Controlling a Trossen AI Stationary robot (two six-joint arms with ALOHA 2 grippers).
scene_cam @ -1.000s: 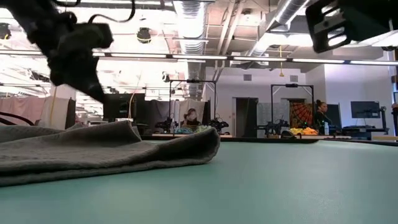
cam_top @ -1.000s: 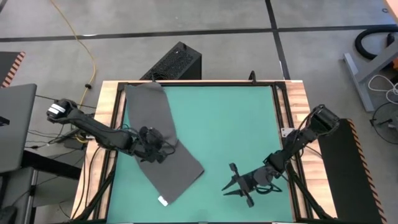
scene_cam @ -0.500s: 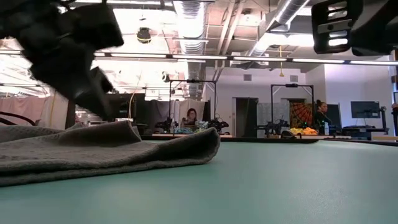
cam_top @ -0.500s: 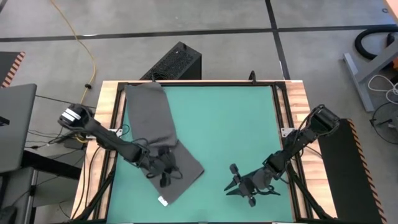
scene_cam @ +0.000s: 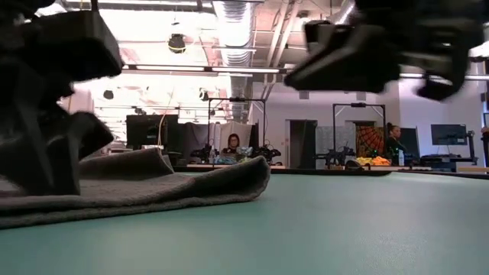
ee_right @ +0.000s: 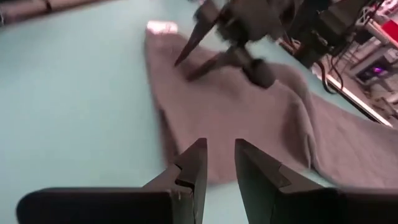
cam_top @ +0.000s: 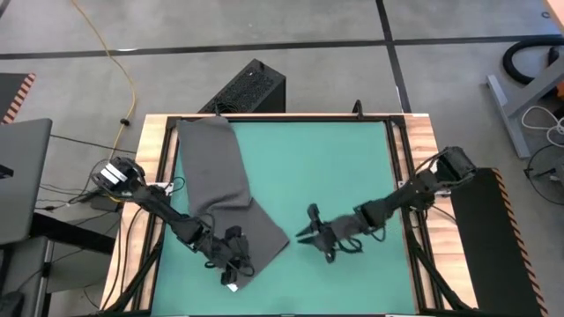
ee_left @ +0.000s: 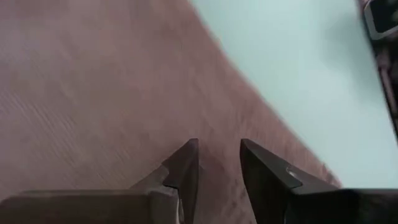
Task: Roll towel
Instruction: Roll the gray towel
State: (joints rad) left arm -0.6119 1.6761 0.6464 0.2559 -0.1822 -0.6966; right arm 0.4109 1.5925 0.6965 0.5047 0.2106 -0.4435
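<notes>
The dark grey towel (cam_top: 225,180) lies on the green mat (cam_top: 335,167). It runs slantwise from the far left corner toward the near edge, with a bend in the middle. Its small white tag (cam_top: 231,284) shows at the near end. My left gripper (cam_top: 236,267) stands open, low over that near end; the left wrist view shows cloth (ee_left: 93,81) under the parted fingers. My right gripper (cam_top: 308,233) is open and holds nothing. It hangs above the mat just right of the towel's near end, pointing at the towel (ee_right: 249,106) and at the left gripper (ee_right: 186,65). My left gripper's open fingers (ee_left: 186,162) point down at the towel's near end (ee_left: 217,124), close to the white tag. I cannot tell whether the fingertips touch the cloth. The towel has a raised fold at its bend and an edge that stands up off the mat.
A wooden frame (cam_top: 423,176) borders the mat. A black box (cam_top: 251,88) stands beyond the far edge and a laptop (cam_top: 22,176) beside the left edge. The mat's middle and far right are bare. People (scene_cam: 233,143) sit in the room behind.
My left gripper has travelled along the towel from its middle to its near end, come down toward it, and opened its fingers. My right gripper has moved toward the table's left and a little toward the far edge, nearer the towel. The towel has stayed in place.
</notes>
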